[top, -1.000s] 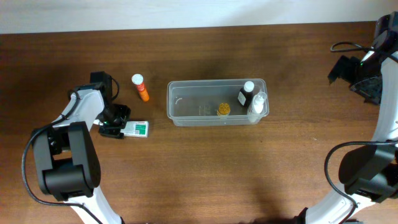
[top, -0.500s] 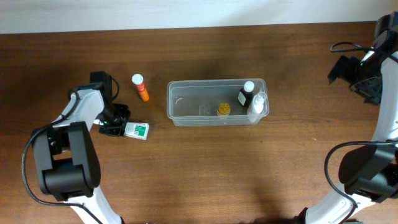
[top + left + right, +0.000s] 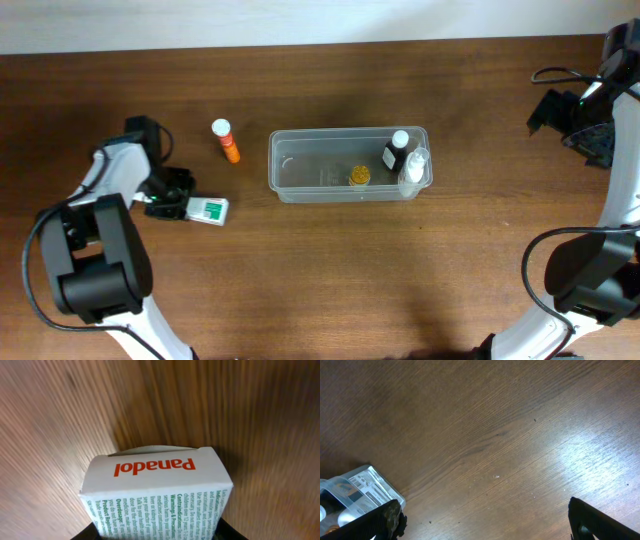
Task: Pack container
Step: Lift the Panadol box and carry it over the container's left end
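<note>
While your left jaws clamp the Panadol box (image 3: 212, 210) at the desk's (image 3: 330, 280) 9 o'clock and right jaws idle wide, next carry it toward 3 o'clock into the central container (image 3: 305, 166).

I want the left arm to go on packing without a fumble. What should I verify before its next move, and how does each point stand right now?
1. Grip: ok, the left pincer is closed on the Panadol box.
2. Box lifted off the table: cannot tell.
3. Room in the container: ok, its left half is bare; the bottles stand at its right end.
4. Path from box to container: ok, the orange bottle lies to one side of the straight line.
5. Other arm out of the way: ok, the right pincer is open over bare table, right of the container.
</note>
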Motion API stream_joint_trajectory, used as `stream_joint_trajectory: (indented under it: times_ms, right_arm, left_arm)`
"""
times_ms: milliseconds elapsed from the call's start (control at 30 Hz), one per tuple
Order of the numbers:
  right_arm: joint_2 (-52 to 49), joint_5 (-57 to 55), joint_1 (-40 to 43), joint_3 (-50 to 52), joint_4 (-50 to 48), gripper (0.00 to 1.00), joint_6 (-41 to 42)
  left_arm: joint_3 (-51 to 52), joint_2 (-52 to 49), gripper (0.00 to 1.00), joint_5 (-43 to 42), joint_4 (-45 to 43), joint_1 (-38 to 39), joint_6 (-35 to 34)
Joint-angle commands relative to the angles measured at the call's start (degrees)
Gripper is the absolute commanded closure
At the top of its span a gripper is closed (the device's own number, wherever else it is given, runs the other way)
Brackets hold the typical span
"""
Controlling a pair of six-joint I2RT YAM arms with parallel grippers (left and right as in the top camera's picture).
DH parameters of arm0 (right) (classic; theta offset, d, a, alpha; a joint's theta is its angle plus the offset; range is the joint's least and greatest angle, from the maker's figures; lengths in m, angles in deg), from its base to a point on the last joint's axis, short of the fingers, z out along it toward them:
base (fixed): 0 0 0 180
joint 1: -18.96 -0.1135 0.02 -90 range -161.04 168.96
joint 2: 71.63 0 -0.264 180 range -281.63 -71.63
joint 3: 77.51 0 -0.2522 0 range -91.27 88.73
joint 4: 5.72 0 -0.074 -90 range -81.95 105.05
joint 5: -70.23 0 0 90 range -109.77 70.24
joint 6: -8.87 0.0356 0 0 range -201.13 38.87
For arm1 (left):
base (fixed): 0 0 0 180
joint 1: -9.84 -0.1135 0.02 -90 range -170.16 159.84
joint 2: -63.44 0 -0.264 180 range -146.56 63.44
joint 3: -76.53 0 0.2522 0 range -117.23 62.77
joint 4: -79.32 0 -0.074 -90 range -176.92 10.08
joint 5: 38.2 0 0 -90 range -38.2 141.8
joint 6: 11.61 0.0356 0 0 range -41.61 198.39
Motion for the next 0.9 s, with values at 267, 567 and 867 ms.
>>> stream_joint_trajectory:
  times_ms: [267,567,867]
  right_arm:
    - [0.4,0.1,0.2,-0.1,0.0,0.02,0.1]
    - [0.4,0.1,0.2,-0.1,0.0,0.02,0.1]
    - [0.4,0.1,0.2,-0.1,0.0,0.02,0.1]
  left_arm:
    - [-17.6,3.4,0.57,0.3,11.5,-6.7,9.5]
    - [-33.4,12.5,0.57,0.3,18.4,-1.9,9.7]
    - [-35.1,18.6,0.57,10.2,18.1,17.4,9.2]
